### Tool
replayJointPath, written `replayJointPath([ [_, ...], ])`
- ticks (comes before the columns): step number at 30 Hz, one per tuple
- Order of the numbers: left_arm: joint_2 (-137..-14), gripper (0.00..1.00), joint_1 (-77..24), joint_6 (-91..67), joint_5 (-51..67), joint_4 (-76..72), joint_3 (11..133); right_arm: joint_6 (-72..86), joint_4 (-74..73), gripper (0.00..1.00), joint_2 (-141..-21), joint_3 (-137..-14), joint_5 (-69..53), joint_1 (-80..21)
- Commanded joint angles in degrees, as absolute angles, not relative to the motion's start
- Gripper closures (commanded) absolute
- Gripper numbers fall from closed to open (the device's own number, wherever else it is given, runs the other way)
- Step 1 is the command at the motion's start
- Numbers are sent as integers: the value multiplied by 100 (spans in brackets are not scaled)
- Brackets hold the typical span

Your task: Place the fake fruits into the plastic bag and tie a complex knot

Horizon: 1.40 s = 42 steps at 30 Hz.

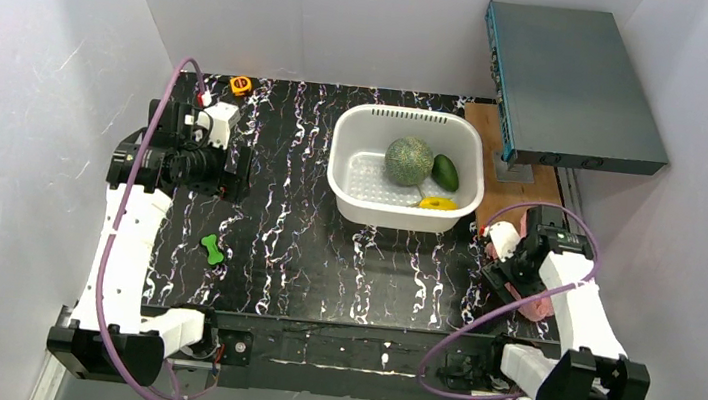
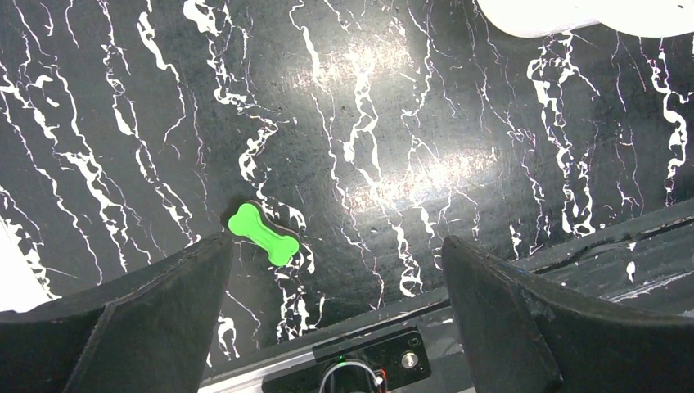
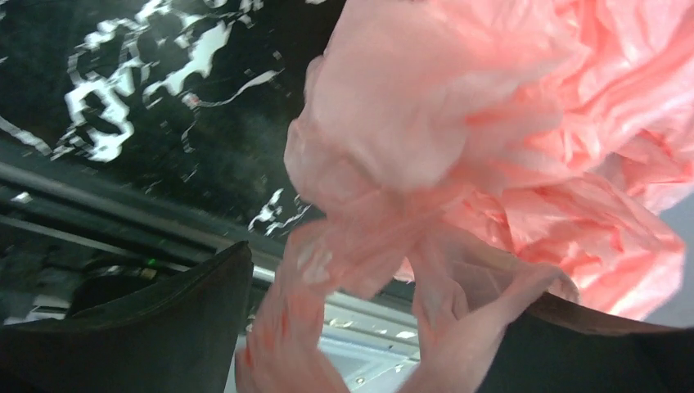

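Right hand jaws wide apart, straddling folds of thin crinkly translucent pink plastic bag, bunched at right edge of black marbled counter. Left hand open above bright green bone-shaped toy. Grey-green netted melon, dark green avocado and small yellow fruit sit in white perforated plastic basket.

plastic bag: thin, crinkly, translucent | table: glossy marbled black | basket: smooth white plastic
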<state>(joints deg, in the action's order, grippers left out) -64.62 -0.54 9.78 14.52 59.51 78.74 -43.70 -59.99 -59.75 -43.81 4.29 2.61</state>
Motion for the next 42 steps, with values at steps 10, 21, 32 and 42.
replayJointPath([
  [10,-6113,1,-35,1240,2289,5739,7595,-4925,-4501,85,-6447,-3992,617,281],
  [21,-5818,1,-35,1941,3858,6231,7609,-4420,-7638,99,-5507,-6434,-2797,-1210],
  [32,-5396,0,-316,2690,5951,6147,7098,-2608,-6251,99,-6897,-8878,-3842,-3791],
  [42,-6006,1,-2137,2705,4965,5489,7242,-2279,-5338,99,-7842,-9731,-3657,-4841],
])
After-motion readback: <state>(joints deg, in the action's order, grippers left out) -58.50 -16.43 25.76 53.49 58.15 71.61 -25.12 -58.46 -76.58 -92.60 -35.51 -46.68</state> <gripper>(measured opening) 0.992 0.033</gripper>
